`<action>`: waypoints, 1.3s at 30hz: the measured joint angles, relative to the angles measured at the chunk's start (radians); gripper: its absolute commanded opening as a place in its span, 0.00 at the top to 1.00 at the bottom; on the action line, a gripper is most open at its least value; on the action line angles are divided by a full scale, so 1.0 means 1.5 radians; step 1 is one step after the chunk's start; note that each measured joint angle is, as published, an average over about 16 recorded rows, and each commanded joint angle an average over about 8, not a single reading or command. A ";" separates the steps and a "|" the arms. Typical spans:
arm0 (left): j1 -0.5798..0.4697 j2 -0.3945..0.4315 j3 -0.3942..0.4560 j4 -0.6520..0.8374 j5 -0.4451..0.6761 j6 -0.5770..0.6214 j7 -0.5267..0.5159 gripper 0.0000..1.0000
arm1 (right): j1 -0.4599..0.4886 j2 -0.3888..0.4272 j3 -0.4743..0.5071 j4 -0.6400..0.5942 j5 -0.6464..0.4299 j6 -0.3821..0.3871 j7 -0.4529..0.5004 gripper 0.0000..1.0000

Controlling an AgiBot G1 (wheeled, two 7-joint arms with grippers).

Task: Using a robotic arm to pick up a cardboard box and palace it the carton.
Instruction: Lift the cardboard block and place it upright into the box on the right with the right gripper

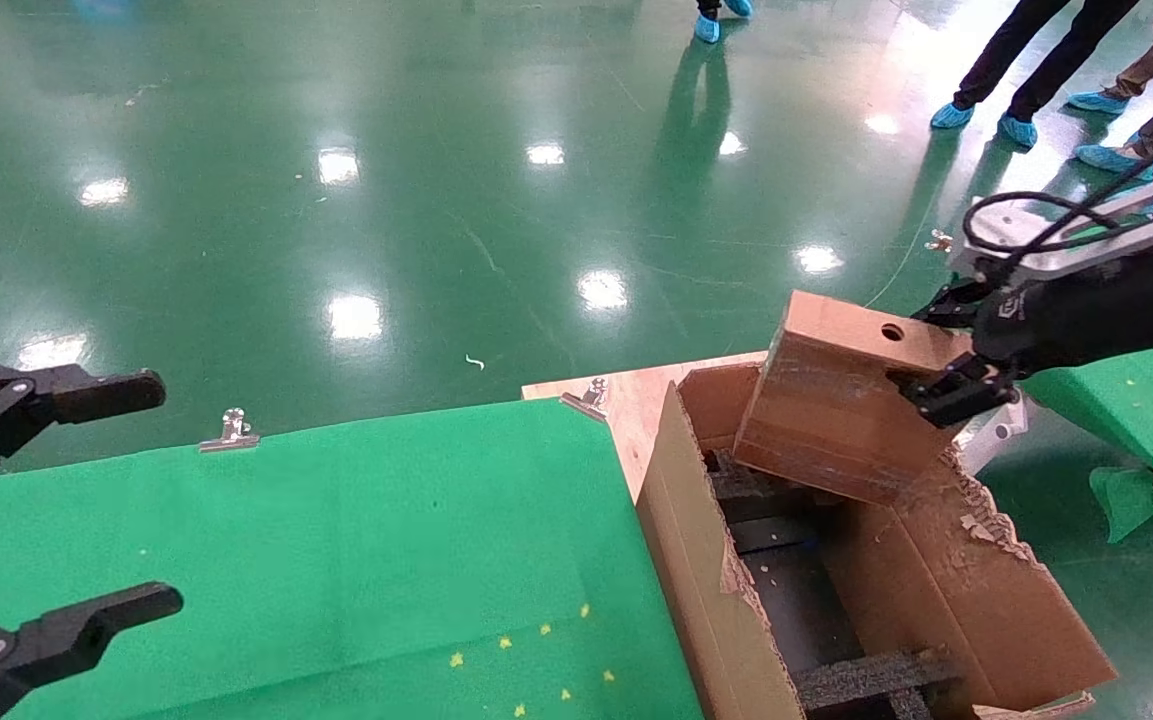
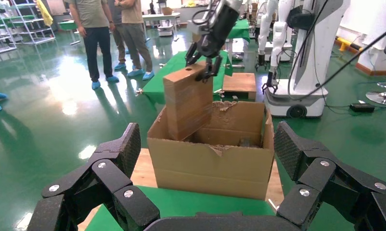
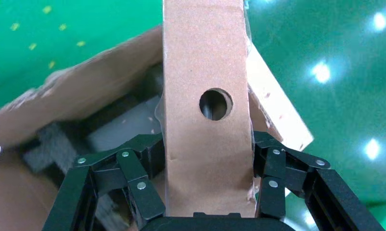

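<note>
The pick-up was done: the right gripper (image 1: 936, 350) of the robotic arm (image 1: 1116, 290) had its fingers (image 3: 143, 187) clamped on the broad sides of the cardboard box (image 1: 841, 405), one on each side, near the end with the round hole (image 3: 215, 104). The box hung tilted from them, its far end dipping just inside the open top of the carton (image 1: 946, 590), above the black foam inserts (image 1: 866, 675). It was not yet set down, so what was left, as I judged it, was lowering the box fully in and letting go. The left gripper (image 1: 66, 500) was parked well apart from all this over the green tabletop (image 1: 386, 540), fingers spread and holding nothing.
</note>
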 measured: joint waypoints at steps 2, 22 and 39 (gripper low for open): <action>0.000 0.000 0.000 0.000 0.000 0.000 0.000 0.00 | -0.012 0.007 -0.001 0.012 0.002 0.016 0.039 1.00; 0.000 0.000 0.000 0.000 0.000 0.000 0.000 0.00 | -0.098 0.148 -0.047 0.303 -0.077 0.171 0.515 1.00; 0.000 0.000 0.000 0.000 0.000 0.000 0.000 0.00 | -0.114 0.183 -0.064 0.398 -0.152 0.247 0.686 1.00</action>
